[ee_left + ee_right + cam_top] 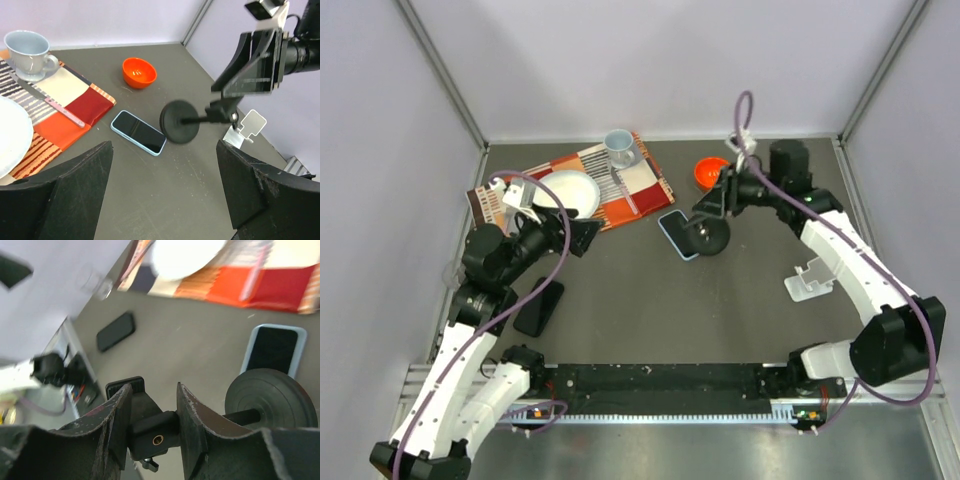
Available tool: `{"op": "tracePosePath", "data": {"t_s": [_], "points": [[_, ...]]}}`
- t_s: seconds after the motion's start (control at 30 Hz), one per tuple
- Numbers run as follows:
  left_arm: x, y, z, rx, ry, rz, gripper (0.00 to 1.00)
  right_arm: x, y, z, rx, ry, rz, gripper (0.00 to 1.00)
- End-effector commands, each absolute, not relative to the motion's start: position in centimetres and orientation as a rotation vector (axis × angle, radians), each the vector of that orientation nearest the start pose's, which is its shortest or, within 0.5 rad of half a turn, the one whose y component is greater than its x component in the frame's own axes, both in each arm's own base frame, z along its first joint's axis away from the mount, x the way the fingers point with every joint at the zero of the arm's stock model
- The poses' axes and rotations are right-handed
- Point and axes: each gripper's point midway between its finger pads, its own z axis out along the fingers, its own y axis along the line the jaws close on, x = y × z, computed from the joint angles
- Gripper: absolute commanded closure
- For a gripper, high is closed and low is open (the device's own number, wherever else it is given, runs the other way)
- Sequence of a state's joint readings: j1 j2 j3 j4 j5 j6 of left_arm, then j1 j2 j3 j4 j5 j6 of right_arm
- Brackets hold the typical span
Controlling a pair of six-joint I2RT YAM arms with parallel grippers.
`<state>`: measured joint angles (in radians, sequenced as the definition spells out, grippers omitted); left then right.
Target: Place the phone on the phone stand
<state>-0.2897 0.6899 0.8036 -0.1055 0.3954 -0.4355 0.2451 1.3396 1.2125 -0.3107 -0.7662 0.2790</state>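
Though flat, blue phone (677, 236) diagonal, screen up.

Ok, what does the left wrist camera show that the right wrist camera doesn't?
Only the left wrist: the orange bowl, the grey-blue cup and the white stand. Only the right wrist: the black phone. Both: the blue-cased phone, the striped placemat and the black round-based stand in the right gripper.

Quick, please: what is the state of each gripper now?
Left gripper: open, holding nothing.
Right gripper: closed on the black phone stand.
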Motion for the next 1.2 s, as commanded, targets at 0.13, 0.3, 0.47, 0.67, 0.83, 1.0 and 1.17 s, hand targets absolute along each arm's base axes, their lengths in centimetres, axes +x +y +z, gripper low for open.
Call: {"op": "tracePosePath", "data": {"t_s": [0.13, 0.3, 0.47, 0.67, 0.83, 1.0, 1.17], "points": [[23.9, -15.9, 34.2, 0.246, 1.592, -0.843, 0.11, 21.8, 29.9, 29.2, -1.110, 1.834, 1.330, 1.00], [23.9, -16.4, 33.2, 0.260, 1.627, -0.880, 0.11, 20.4, 32.3, 27.3, -1.281, 1.834, 1.394, 1.00], [23.5, -17.4, 31.7, 0.283, 1.675, -0.946, 0.11, 21.4, 33.2, 25.6, -1.306, 1.880, 1.435, 1.00], [22.9, -19.6, 28.8, 0.345, 1.762, -1.093, 0.19, 22.8, 34.1, 23.6, -1.323, 1.938, 1.445, 1.00], [22.4, -21.7, 26.5, 0.381, 1.813, -1.177, 0.20, 23.7, 34.7, 21.7, -1.364, 1.989, 1.468, 1.00], [22.4, -23.1, 23.9, 0.385, 1.866, -1.178, 0.25, 25.2, 34.9, 21.3, -1.335, 2.037, 1.453, 0.90], [22.6, -23.9, 23.0, 0.360, 1.866, -1.210, 0.30, 27.1, 35.0, 21.0, -1.258, 2.118, 1.369, 0.54]]}}
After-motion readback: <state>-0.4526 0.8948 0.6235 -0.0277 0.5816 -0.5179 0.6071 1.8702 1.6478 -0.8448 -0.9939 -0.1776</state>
